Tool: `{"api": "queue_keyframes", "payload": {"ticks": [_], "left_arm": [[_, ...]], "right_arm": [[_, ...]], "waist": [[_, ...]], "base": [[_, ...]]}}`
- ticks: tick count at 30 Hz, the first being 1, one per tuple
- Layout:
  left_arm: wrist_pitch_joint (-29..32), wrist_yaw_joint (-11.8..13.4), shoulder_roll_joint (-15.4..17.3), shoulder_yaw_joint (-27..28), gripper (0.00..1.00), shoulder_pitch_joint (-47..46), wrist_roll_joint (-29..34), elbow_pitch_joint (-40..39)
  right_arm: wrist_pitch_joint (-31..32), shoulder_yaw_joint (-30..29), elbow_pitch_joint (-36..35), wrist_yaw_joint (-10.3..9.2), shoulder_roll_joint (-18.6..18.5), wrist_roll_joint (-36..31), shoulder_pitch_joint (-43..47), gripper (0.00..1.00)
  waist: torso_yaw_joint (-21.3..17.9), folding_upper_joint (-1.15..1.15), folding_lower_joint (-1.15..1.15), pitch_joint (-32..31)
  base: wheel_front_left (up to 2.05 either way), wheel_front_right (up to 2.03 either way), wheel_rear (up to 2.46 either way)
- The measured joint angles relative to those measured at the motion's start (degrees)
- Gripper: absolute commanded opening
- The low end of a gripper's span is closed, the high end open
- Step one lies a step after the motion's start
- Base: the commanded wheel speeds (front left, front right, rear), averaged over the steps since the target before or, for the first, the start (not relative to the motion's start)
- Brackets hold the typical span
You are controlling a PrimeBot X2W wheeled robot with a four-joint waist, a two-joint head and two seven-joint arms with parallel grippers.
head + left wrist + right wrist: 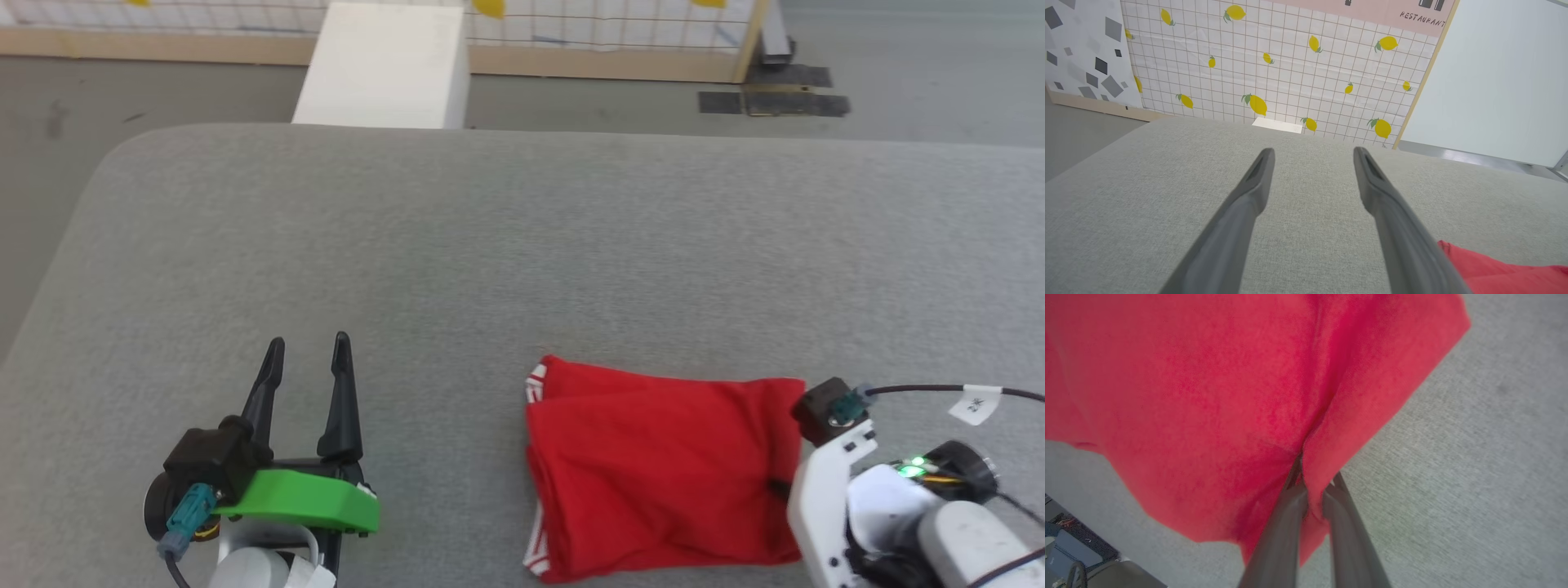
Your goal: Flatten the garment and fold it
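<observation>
My fingers (1237,228) are matt dark plastic; the garment (661,465) is soft matt cloth; the table (490,245) is rough-woven grey fabric.

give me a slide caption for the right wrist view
Right end effector shut on a pinched fold of the red shirt on the grey fabric surface.

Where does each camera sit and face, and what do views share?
Head view: on the head, facing down at the table; left gripper open lower left, right arm lower right by the garment.
Left wrist view: on that wrist, along its spread fingers across the table to a lemon-print wall.
Right wrist view: on that wrist, close over the garment, right gripper shut on a fold.
Shared: all three show garment and table.
</observation>
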Motion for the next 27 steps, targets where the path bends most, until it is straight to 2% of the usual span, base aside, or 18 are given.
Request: {"api": "queue_keyframes", "payload": {"ticks": [7,11,13,18,27], "left_arm": [[-0.01,0.43,-0.05,-0.19,1.0,-0.36,0.02,-1.67],[-0.01,0.48,-0.1,-0.8,1.0,-2.63,1.09,-1.7],[-0.01,0.51,-0.12,-1.1,1.0,-4.17,1.42,-1.67],[-0.01,1.26,-0.09,-1.58,1.0,-7.83,2.92,-1.54],[2.72,3.5,2.97,-1.63,1.0,-11.06,6.97,-7.0]], "right_arm": [[2.04,0.19,-6.66,0.0,-12.48,1.56,-1.21,0.0],[2.24,-2.44,-6.55,0.0,-18.98,2.26,-3.86,0.0],[1.53,-4.09,-5.02,-0.01,-20.85,2.32,-5.58,0.0],[-2.25,-8.89,2.64,0.0,-22.19,1.32,-10.71,0.0],[-10.56,-17.2,20.73,0.0,-20.05,-3.0,-20.24,0.0]], "waist": [[-5.29,0.0,0.0,-0.02],[-9.59,0.0,0.0,0.98],[-11.78,0.0,0.0,1.84],[-16.85,0.0,0.0,5.41],[-21.46,0.0,0.0,15.19]], "base": [[0.0,0.0,0.0],[0.0,0.0,0.0],[0.0,0.0,0.0],[0.0,0.0,0.0],[0.0,0.0,0.0]]}}
